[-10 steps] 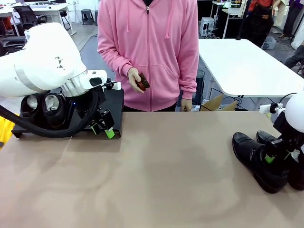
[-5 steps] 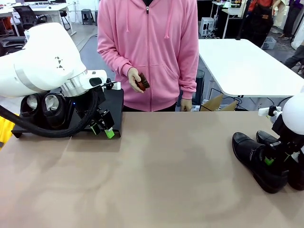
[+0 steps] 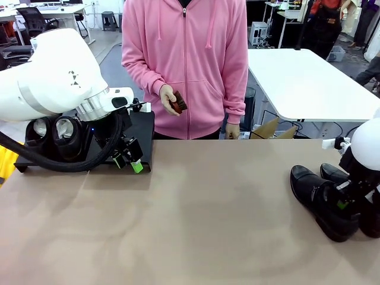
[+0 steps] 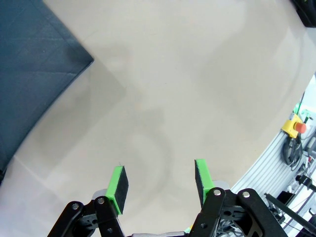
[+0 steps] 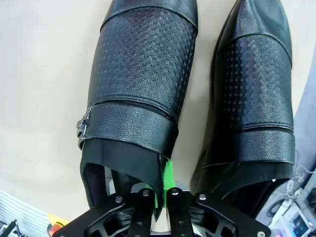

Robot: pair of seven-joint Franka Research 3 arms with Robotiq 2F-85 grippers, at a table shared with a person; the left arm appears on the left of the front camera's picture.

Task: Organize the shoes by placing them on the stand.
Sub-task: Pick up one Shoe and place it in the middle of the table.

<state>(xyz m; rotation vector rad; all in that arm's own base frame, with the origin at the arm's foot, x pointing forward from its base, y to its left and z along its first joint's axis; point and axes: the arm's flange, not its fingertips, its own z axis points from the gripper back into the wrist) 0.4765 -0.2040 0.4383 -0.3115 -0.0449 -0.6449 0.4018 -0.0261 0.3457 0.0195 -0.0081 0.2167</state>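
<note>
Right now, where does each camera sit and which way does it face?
Front: fixed between the arms, faces the person across the table; both arms show.
Left wrist: on that wrist, looks down at the stand corner; open left claw shows.
Right wrist: on that wrist, looks down at two shoes; right claw shut on one.
Shared: front and right wrist show those shoes.

near: tan tabletop [image 3: 202,219] | behind: white table [image 3: 303,83] | far left: black office chair [image 3: 32,21] | floor [image 3: 110,47]: grey
</note>
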